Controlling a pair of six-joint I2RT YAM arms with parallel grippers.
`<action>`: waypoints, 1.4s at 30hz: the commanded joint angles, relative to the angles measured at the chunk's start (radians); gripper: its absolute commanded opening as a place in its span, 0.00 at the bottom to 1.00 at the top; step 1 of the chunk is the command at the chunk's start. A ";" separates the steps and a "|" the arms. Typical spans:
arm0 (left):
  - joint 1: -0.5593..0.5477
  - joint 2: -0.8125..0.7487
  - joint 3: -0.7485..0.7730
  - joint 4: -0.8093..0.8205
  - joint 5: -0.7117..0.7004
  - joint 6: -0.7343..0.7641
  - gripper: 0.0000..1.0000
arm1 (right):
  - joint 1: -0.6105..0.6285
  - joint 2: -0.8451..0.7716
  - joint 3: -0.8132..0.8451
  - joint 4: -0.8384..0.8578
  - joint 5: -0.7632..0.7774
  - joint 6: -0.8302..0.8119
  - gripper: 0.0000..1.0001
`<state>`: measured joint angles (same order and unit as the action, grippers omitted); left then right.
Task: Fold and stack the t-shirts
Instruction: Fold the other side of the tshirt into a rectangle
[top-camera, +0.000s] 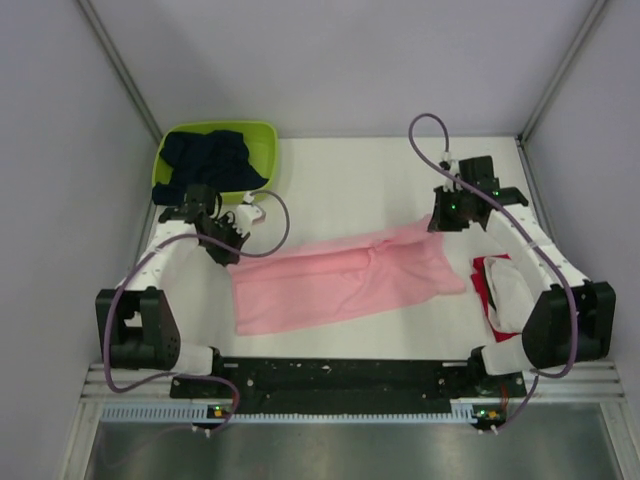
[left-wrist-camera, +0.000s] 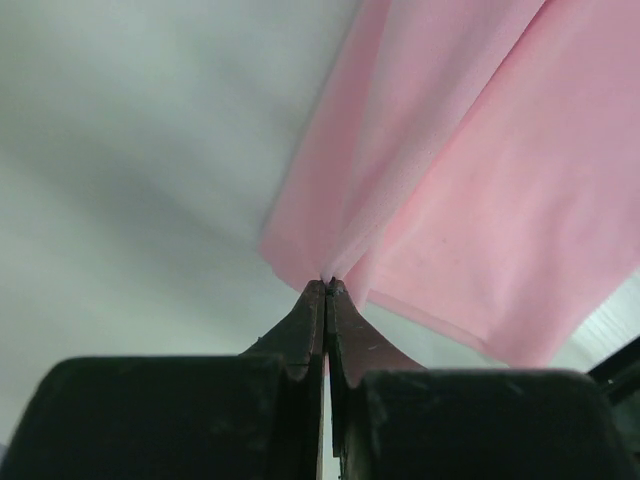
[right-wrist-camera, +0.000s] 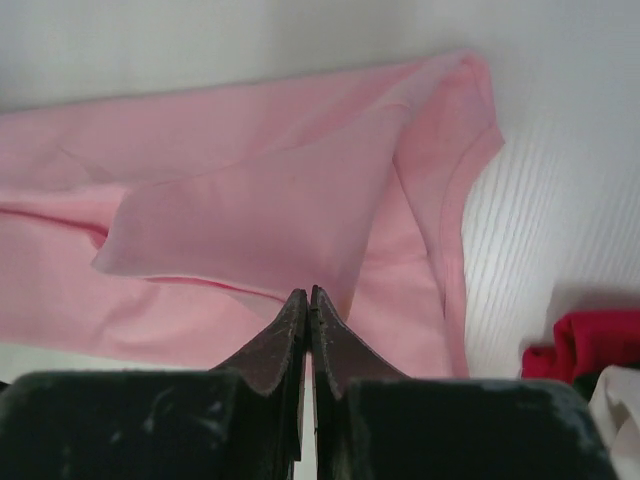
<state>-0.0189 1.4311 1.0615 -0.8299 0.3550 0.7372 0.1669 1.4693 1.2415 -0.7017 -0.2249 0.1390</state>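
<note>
Left end effector (left-wrist-camera: 327, 290) and right end effector (right-wrist-camera: 308, 298) both clamped shut on the plain light pink cloth t-shirt (top-camera: 345, 280), spread mid-bench (top-camera: 350, 185).
Wrist views catch the pinches: left on an edge, right on a folded flap. Only overhead shows the lime-green plastic basket (top-camera: 265, 140) with a dark navy t-shirt (top-camera: 210, 155); a red t-shirt (top-camera: 483, 270) and white t-shirt (top-camera: 508, 290) lie at the right edge.
</note>
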 joint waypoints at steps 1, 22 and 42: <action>-0.001 -0.063 -0.083 -0.095 0.050 0.106 0.00 | -0.007 -0.125 -0.172 -0.001 0.070 0.059 0.00; 0.000 0.034 -0.121 -0.078 -0.019 0.177 0.14 | -0.010 -0.138 -0.450 0.039 0.122 0.154 0.22; -0.012 0.089 -0.079 -0.105 0.075 0.071 0.00 | 0.298 0.086 -0.250 0.246 -0.145 0.014 0.00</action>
<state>-0.0227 1.4715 1.0691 -0.9741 0.4469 0.8360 0.3946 1.4815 1.0313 -0.4988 -0.2722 0.1936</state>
